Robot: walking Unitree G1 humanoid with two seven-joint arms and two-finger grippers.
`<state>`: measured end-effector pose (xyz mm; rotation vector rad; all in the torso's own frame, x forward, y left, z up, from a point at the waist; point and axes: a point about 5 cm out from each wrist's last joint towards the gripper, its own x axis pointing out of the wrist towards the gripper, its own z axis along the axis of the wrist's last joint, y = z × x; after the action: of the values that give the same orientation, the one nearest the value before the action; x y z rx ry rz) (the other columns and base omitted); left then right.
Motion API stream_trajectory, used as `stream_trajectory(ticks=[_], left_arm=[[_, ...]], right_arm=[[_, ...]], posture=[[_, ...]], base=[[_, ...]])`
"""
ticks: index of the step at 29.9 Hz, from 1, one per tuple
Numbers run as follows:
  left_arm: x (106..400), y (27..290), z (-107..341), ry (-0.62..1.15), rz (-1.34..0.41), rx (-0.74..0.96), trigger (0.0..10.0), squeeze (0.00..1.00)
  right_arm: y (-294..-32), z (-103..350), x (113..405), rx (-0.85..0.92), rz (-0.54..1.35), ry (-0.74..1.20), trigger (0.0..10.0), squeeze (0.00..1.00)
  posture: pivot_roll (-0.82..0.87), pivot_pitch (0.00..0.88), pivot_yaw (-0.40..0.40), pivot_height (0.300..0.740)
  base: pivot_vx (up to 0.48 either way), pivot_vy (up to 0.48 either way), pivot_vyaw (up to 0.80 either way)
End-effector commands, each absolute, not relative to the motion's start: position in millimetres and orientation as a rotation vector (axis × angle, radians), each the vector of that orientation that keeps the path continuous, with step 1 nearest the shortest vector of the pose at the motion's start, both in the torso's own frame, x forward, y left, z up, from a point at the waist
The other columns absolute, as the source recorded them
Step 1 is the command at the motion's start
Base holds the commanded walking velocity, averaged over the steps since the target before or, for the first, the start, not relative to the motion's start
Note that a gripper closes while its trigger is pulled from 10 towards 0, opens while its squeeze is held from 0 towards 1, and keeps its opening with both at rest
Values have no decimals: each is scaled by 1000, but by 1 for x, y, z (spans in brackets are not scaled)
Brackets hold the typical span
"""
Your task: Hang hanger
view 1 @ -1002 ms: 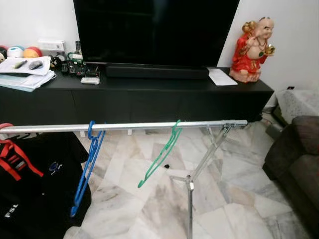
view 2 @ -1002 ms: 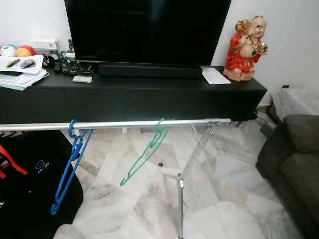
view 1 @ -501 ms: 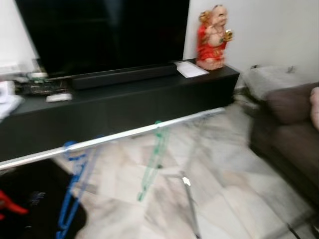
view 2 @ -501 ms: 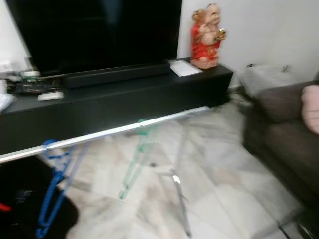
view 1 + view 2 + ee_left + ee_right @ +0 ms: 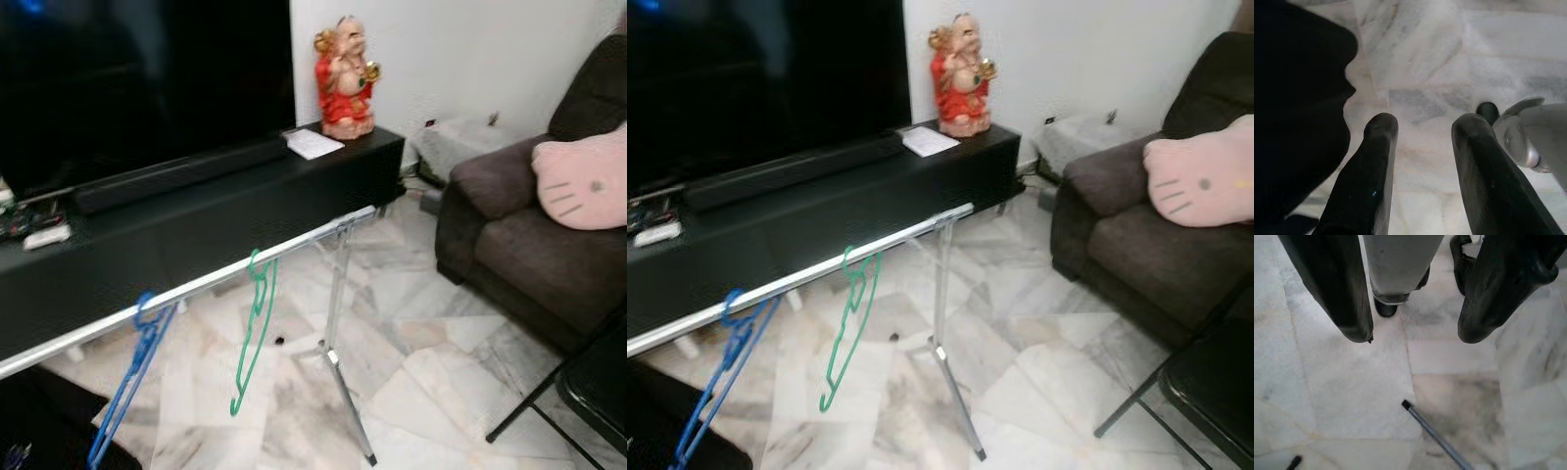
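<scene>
Green hanger (image 5: 251,333) and blue hanger (image 5: 129,380) hang hooked on the silver rack rail (image 5: 196,288), green nearer its stand end. Left pincer (image 5: 1420,142) and right pincer (image 5: 1415,333) both spread, empty, over marble floor (image 5: 441,382).

Left pincer (image 5: 1422,129) is pointing down at the marble floor (image 5: 1449,58), fingers parted, gripping nothing. Right pincer (image 5: 1418,330) is likewise hanging above the floor, fingers spread apart and empty, a silver leg showing between them.
</scene>
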<state>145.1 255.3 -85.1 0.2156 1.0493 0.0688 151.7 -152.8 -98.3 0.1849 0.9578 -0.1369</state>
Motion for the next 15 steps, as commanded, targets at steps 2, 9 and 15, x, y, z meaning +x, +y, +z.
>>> stream_trajectory(ticks=[2,9,15], left_arm=[[131,255,-91,1097,71,210,10000,0],[107,264,-95,1133,123,164,10000,0],[93,269,-96,1161,131,146,10000,0]], right_arm=[[-159,-99,149,194,-170,964,10000,0],[-167,-98,151,171,-159,968,10000,0],[-170,-98,152,142,-129,977,10000,0]], posture=[[88,0,40,740],[102,0,-4,740],[99,0,-13,740]], base=[[0,0,-741],[0,0,-491],[0,0,0]])
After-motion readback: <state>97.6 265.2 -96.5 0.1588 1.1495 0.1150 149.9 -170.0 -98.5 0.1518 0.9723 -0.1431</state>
